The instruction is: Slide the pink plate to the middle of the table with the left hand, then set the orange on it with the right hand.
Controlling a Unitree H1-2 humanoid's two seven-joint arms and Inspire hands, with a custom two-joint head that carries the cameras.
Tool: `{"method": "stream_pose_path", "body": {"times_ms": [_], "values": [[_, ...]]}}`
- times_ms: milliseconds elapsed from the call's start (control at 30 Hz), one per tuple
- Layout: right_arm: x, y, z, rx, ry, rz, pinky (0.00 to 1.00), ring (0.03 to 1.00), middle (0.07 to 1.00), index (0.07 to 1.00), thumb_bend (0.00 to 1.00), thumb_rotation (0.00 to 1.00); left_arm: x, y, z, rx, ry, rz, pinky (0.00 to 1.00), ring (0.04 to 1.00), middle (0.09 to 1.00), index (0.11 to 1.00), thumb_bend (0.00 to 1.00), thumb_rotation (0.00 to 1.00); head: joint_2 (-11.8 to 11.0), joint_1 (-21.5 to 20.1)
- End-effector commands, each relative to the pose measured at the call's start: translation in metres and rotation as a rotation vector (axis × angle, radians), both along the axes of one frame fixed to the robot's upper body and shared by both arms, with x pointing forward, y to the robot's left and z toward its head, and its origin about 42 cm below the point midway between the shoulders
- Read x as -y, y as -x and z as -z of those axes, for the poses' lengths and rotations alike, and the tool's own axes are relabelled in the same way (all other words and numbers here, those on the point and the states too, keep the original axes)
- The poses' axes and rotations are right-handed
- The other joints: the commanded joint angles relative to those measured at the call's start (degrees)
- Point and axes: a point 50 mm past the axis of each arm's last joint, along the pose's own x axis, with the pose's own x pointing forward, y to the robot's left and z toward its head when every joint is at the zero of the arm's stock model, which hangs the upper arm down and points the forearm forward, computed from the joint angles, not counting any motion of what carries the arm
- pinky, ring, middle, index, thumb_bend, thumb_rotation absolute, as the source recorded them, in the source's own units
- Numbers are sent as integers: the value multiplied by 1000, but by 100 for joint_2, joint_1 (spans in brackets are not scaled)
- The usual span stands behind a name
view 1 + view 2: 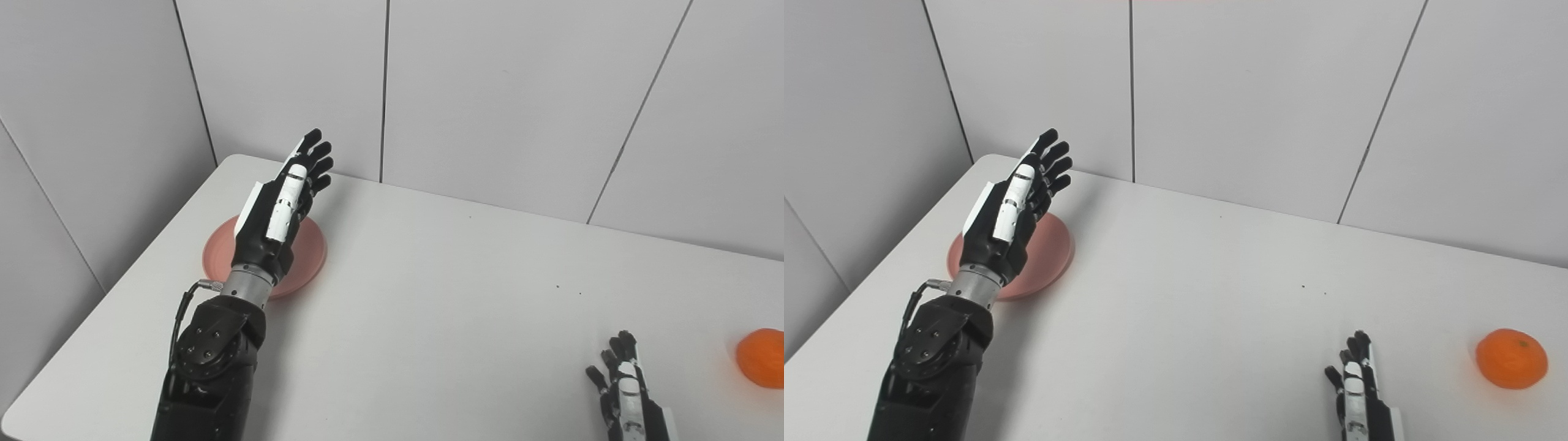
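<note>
Left eye view: white table [429, 294], smooth and matt, walled by grey panels [490, 92] at far and left edges.
Pink plate [309, 254]: near far-left corner of table, well apart from table middle; round, shallow, raised rim, dull finish.
Plate handling: judged light and stiff; likely to slide easily on smooth tabletop. Contact point advised: far-left rim, pushed toward middle, or fingertips pressed flat in the well.
Left hand [283, 205]: above plate, fingers straight, close together, thumb alongside; empty. Contact with plate: cannot tell.
Orange [1511, 358]: near right edge of table, toward near side; rounded, slightly flattened, dimpled skin.
Orange handling: judged light, firm but yielding, prone to roll. Hold advised: fingers and thumb around widest part, from above.
Right hand [1356, 383]: at near edge, beside orange but apart from it; fingers extended and slightly spread, empty, waiting.
Task stage: judged plate slide not yet done.
</note>
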Motion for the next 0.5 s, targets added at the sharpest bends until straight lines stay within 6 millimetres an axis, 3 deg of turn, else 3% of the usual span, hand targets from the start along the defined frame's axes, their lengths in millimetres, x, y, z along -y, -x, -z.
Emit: {"method": "stream_pose_path", "body": {"times_ms": [0,467], "values": [[0,-2,-7,40,1,-1,1000,1000,1000,1000,186,1000,-7,-6,-23,92,3,-4,931,935,942,920,388,1000,-4,6],[2,0,-7,49,-5,-5,1000,1000,1000,1000,171,1000,-65,-9,-32,119,36,-119,907,917,927,910,388,1000,-31,109]]}}
